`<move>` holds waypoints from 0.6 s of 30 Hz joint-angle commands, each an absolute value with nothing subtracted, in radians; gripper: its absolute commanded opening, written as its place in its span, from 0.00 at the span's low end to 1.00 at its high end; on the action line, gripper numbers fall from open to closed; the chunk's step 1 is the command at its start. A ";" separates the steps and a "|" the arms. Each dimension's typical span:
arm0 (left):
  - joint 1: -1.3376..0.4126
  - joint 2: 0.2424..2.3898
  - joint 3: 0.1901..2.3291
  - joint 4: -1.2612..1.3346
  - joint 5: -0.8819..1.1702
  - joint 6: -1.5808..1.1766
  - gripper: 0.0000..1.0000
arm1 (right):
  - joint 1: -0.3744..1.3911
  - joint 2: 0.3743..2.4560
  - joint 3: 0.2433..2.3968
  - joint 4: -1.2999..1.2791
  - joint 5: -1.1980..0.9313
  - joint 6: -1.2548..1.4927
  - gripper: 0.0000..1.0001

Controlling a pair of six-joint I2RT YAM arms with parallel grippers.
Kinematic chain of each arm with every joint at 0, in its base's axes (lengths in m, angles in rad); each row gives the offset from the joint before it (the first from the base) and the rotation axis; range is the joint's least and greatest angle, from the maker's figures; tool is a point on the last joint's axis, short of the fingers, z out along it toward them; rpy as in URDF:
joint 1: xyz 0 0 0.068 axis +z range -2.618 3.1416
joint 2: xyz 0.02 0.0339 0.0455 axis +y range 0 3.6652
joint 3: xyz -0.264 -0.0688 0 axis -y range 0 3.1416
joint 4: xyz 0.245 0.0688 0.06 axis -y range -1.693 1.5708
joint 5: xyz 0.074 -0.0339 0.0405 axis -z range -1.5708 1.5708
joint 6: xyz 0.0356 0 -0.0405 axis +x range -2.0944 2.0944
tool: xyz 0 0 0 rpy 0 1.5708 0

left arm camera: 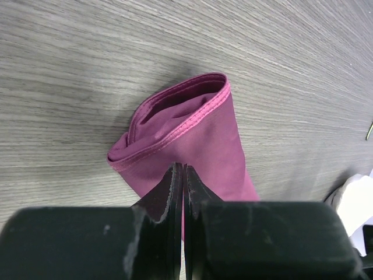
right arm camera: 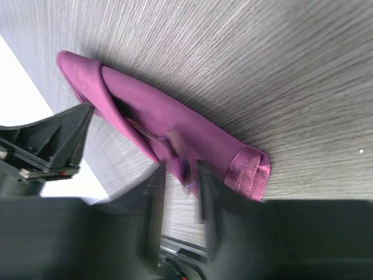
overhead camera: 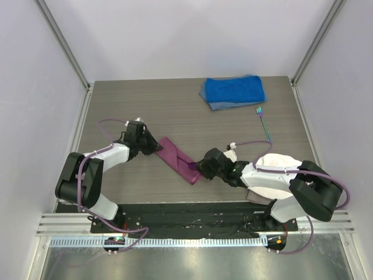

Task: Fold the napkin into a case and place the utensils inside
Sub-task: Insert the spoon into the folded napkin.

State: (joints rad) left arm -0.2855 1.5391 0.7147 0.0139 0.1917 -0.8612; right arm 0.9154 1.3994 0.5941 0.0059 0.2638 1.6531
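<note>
The left gripper [left arm camera: 183, 174] was clenched at the case [left arm camera: 198, 128] mouth; the right gripper [right arm camera: 179, 178] stood parted. Folding complete; fork [overhead camera: 263, 121] outside; spoon partly inside.

The magenta case [overhead camera: 178, 158], a narrow folded strip with one end gaping open, lies flat mid-table, running from 10 to 4 o'clock, while the small teal fork [overhead camera: 263, 121] lies well apart toward 2 o'clock, tines pointing to 12.
</note>
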 commanded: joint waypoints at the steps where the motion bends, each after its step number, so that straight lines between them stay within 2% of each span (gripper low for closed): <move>1: -0.279 1.479 0.715 0.015 0.204 -0.865 0.04 | 0.922 1.394 0.601 0.029 0.287 1.637 0.43; 4: -0.279 1.456 0.719 0.003 0.215 -0.874 0.04 | 0.922 1.368 0.595 0.006 0.279 1.603 0.63; 11: -0.279 1.292 0.709 -0.096 0.238 -0.891 0.04 | 0.923 1.232 0.581 -0.188 0.287 1.425 0.77; 14: -0.279 1.203 0.700 -0.123 0.261 -0.903 0.04 | 0.878 1.143 0.564 -0.269 0.316 1.248 0.81; 18: -0.291 1.089 0.672 -0.135 0.314 -0.930 0.05 | 0.662 1.120 0.635 -0.396 0.284 0.944 0.84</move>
